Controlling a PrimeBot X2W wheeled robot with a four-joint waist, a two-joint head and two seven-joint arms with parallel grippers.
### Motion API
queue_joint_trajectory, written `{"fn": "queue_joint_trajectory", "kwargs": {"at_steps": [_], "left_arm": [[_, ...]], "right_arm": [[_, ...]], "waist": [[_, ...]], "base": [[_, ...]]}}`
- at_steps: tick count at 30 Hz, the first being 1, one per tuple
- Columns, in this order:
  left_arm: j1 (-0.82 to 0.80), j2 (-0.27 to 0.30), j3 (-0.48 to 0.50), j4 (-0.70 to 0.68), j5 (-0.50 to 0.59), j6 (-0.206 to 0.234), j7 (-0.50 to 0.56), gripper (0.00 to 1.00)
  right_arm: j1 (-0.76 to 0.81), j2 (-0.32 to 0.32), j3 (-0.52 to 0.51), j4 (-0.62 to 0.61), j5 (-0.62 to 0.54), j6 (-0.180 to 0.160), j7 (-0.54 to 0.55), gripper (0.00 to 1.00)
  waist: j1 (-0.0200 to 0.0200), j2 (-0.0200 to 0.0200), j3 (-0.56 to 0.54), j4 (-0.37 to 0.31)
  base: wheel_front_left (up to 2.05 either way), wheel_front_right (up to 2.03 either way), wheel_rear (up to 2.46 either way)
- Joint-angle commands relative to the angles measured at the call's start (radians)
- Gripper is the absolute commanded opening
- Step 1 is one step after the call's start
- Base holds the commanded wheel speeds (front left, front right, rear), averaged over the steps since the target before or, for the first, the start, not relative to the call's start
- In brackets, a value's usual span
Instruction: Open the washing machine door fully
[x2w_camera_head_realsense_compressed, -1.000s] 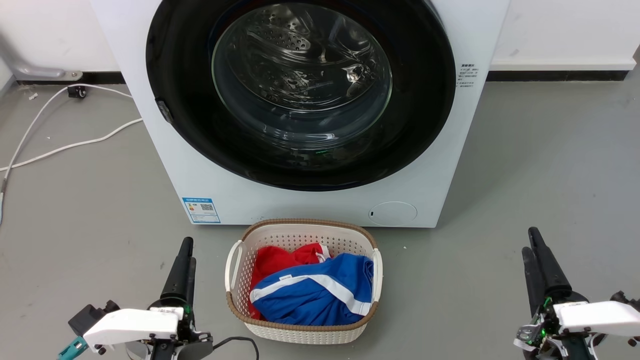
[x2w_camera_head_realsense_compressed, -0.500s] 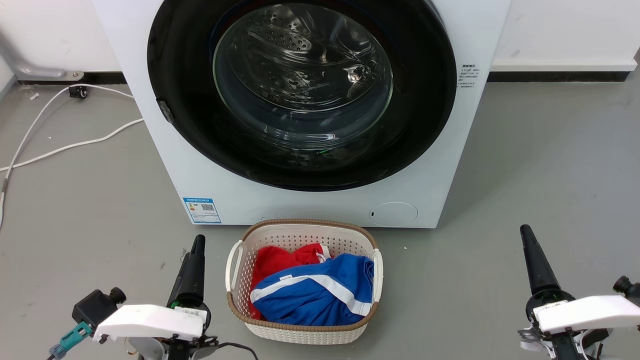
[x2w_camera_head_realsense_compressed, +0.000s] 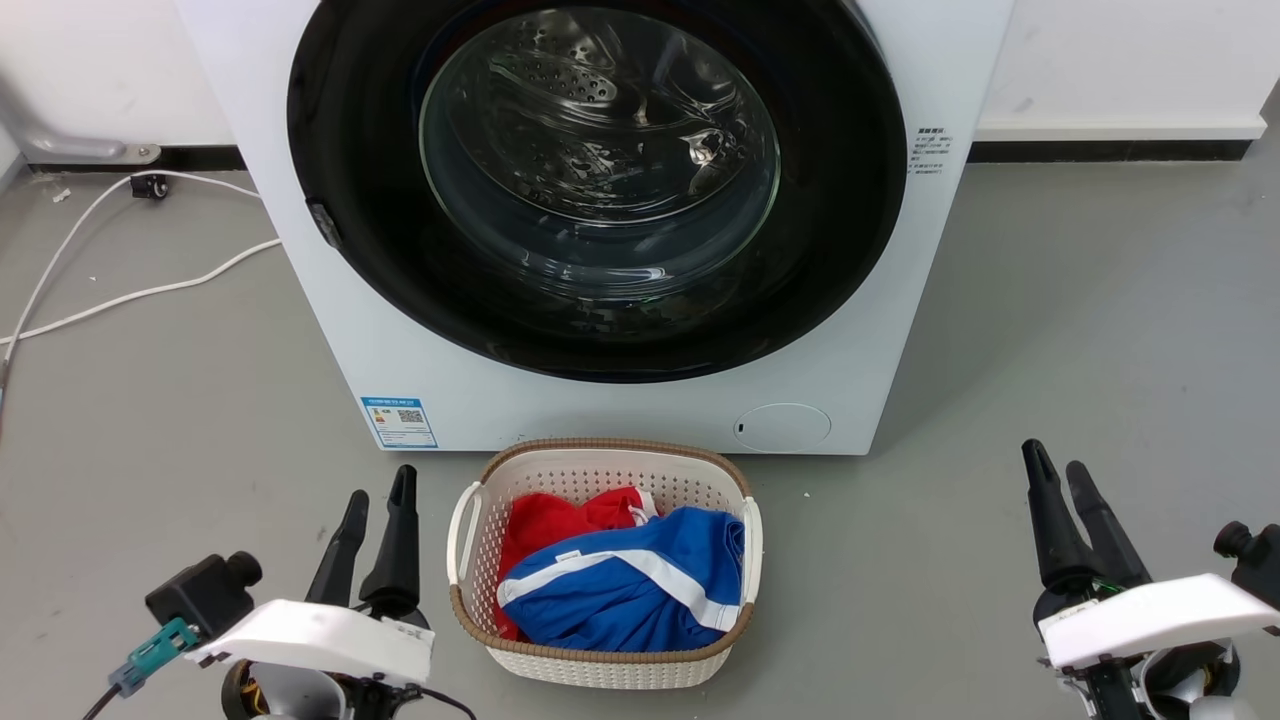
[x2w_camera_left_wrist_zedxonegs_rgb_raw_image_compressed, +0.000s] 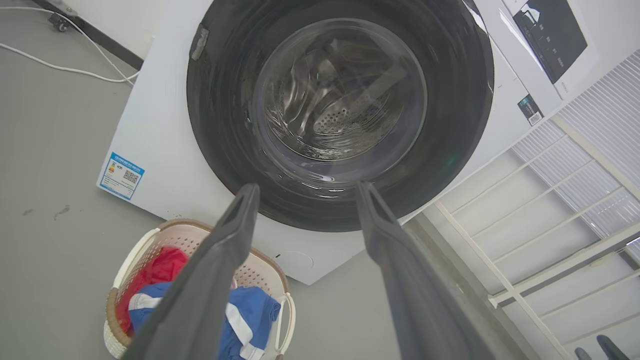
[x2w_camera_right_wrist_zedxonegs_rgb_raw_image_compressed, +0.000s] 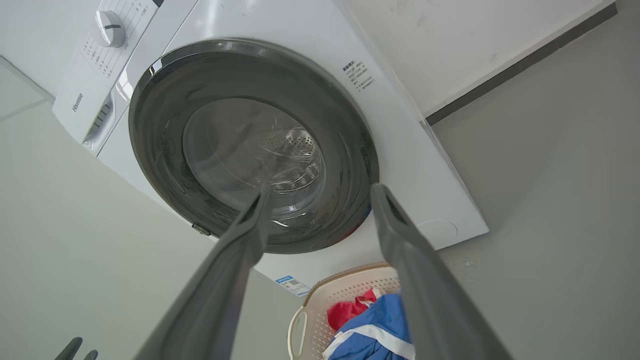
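Observation:
The washing machine door (x2w_camera_head_realsense_compressed: 830, 200) is a wide glossy black ring around a bulging clear glass centre, lying flush against the white washer front. A small latch (x2w_camera_head_realsense_compressed: 322, 222) sits on its left rim. My left gripper (x2w_camera_head_realsense_compressed: 380, 487) is low on the left, open and empty, well short of the door. At the lower right my right gripper (x2w_camera_head_realsense_compressed: 1053, 460) is also open and empty. From the left wrist, the left gripper (x2w_camera_left_wrist_zedxonegs_rgb_raw_image_compressed: 306, 190) points at the door (x2w_camera_left_wrist_zedxonegs_rgb_raw_image_compressed: 220, 100). The right gripper (x2w_camera_right_wrist_zedxonegs_rgb_raw_image_compressed: 321, 192) faces the door (x2w_camera_right_wrist_zedxonegs_rgb_raw_image_compressed: 350, 130) too.
A cream laundry basket (x2w_camera_head_realsense_compressed: 600, 445) with red and blue clothes stands on the grey floor right before the washer, between my arms. White cables (x2w_camera_head_realsense_compressed: 150, 290) trail over the floor at the left. A white slatted rack (x2w_camera_left_wrist_zedxonegs_rgb_raw_image_compressed: 550, 225) stands to the washer's right.
Both wrists have rolled, so each gripper's two fingers now show side by side with a gap. The left gripper has shifted slightly right. The door has not moved.

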Motion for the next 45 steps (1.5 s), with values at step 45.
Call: {"fn": "queue_joint_trajectory", "kwargs": {"at_steps": [45], "left_arm": [[-0.054,0.070,-0.122,0.060,0.540,0.043,-0.122,1.00]], "right_arm": [[0.059,0.002,0.000,-0.097,-0.556,0.002,0.003,1.00]], "waist": [[0.0000,0.0000,-0.012,-0.019]], "base": [[0.00,0.00,0.00]]}}
